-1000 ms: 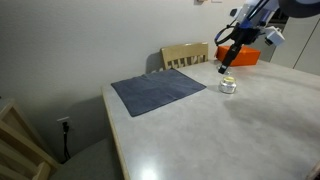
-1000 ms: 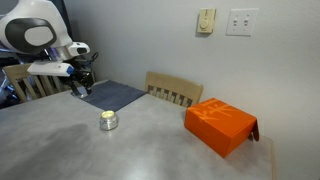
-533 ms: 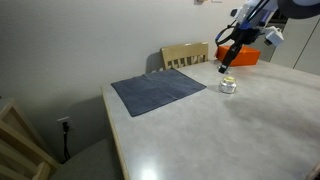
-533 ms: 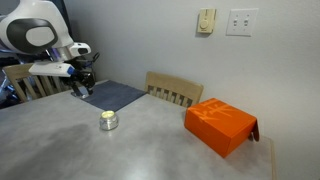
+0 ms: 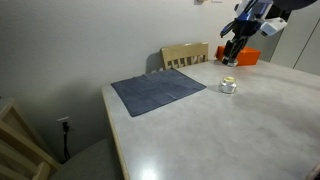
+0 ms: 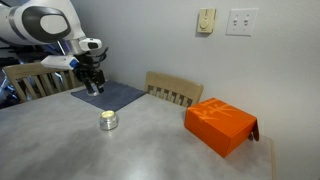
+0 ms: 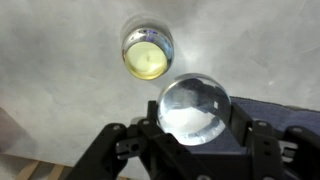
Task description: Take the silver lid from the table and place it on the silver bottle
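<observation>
In the wrist view my gripper (image 7: 194,118) is shut on the silver lid (image 7: 193,105), a shiny round disc held flat between the two fingers (image 7: 148,125). The silver bottle (image 7: 147,52) stands on the table just beyond the lid, its open top yellowish, and nothing touches it. In both exterior views the gripper (image 5: 230,58) (image 6: 93,87) hangs above the table and a little to one side of the bottle (image 5: 228,85) (image 6: 108,121). The lid is too small to make out there.
A grey cloth mat (image 5: 158,90) (image 6: 112,95) lies on the grey table (image 5: 220,130). An orange box (image 6: 220,125) (image 5: 247,57) sits near the far edge. A wooden chair (image 5: 185,55) (image 6: 172,90) stands behind the table.
The gripper has risen and shifted sideways above the table with the lid in it. The bottle has not moved.
</observation>
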Motion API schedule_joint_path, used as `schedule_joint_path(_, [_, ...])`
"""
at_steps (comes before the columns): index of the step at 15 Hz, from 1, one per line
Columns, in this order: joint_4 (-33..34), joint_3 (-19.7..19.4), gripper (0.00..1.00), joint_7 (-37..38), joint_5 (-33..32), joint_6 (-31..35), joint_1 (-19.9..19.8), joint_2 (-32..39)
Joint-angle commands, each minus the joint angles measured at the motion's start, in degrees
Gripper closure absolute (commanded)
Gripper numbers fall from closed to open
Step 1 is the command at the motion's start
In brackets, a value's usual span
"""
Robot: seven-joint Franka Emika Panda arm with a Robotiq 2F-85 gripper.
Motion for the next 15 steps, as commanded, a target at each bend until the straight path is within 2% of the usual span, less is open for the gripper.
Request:
schedule_joint_path(1, [4.8, -2.5, 0.56, 5.9, -3.1, -6.3, 1.6, 2.5])
schedule_joint_path(10, [10.7, -2.7, 0.56, 5.8, -0.3, -6.7, 0.8, 10.0])
schedule_joint_path(15, [10.1, -4.4, 0.56, 8.8, -1.4, -6.4, 1.9, 10.3])
